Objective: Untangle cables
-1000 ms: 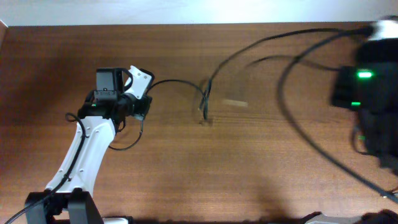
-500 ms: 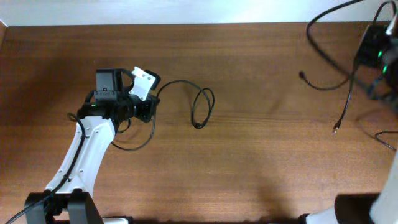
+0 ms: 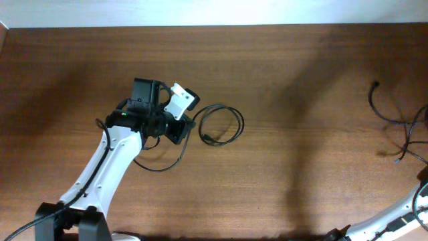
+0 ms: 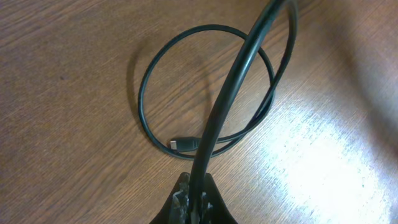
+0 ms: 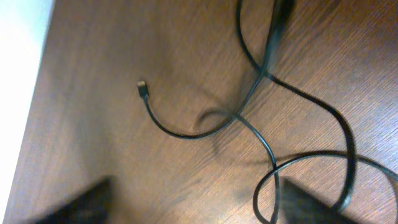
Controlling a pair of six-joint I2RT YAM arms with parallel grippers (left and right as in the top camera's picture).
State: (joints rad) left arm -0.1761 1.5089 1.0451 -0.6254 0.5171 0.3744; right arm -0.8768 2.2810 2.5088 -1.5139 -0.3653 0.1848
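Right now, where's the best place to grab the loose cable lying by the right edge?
Take the loose cable on its free tail just behind the plug end, coming from straight above and closing across the strand. That stretch lies flat and alone on the table. Further along it runs into other strands, where a grip could catch two at once.

White left arm (image 3: 100, 167) reaching up and rightward, left pincer (image 4: 194, 194) pinched on cable (image 4: 233, 87), right pincer (image 5: 196, 200) spread apart, blurred.

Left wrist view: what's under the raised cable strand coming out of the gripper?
The cable loop lies flat on the table, with its plug end just left of the strand. Where the strand crosses, the loop beneath is hidden.
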